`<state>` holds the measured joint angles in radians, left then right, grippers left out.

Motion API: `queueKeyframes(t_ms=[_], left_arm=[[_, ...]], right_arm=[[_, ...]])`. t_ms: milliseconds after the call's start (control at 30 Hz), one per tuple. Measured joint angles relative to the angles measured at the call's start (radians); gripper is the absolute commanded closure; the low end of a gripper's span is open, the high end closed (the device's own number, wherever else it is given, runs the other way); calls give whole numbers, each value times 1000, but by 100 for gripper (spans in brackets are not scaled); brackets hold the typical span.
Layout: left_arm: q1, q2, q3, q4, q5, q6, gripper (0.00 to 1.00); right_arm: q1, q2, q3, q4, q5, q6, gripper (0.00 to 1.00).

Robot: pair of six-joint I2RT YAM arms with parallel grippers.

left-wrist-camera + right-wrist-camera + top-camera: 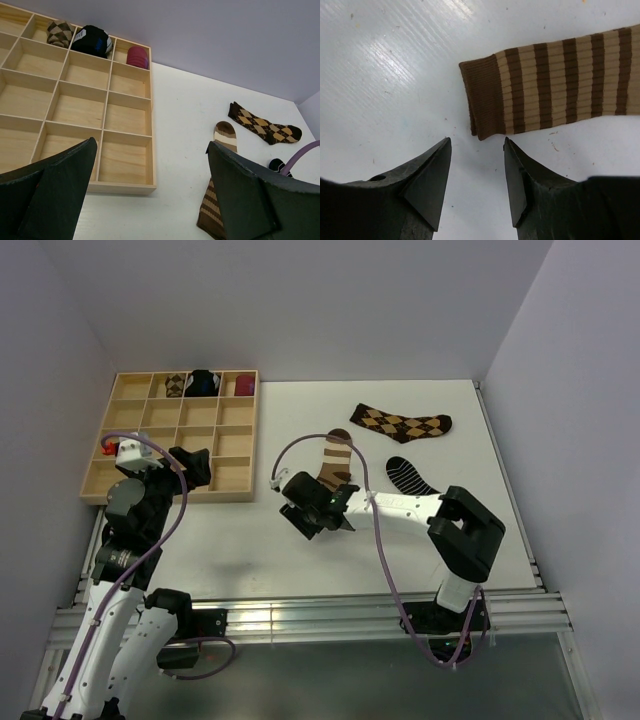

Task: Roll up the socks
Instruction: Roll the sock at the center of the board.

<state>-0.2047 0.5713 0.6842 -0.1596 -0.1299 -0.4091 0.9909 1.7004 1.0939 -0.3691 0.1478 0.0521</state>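
Note:
The long brown-and-cream striped sock lies flat at mid-table, its brown cuff nearest my right gripper. My right gripper is open and empty, and in the right wrist view its tips sit just short of the cuff without touching it. The brown-and-tan argyle sock lies flat farther back. The short black sock with thin white stripes lies to the right of the striped one. My left gripper hovers open and empty over the tray's near right part, as the left wrist view also shows.
A wooden compartment tray stands at the back left. Its back row holds an argyle bundle, a black-and-blue bundle and a maroon bundle. Purple-grey walls close in the table at the back and both sides.

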Motion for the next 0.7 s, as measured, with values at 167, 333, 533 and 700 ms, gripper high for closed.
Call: queueKeyframes(t_ms=[167,333,533,700], left_arm=[[0,0,0,0,-2,0,0],[0,1,0,0,-7,0,1],[0,2,0,0,-7,0,1],[0,2,-2,0,-8,0,0]], right_arm=[[23,33,0,19,14,-44,46],[33,78,1,18,26,-73,46],[35,82,1,28,43,-94,46],[40,86,1,37,47,-107,47]])
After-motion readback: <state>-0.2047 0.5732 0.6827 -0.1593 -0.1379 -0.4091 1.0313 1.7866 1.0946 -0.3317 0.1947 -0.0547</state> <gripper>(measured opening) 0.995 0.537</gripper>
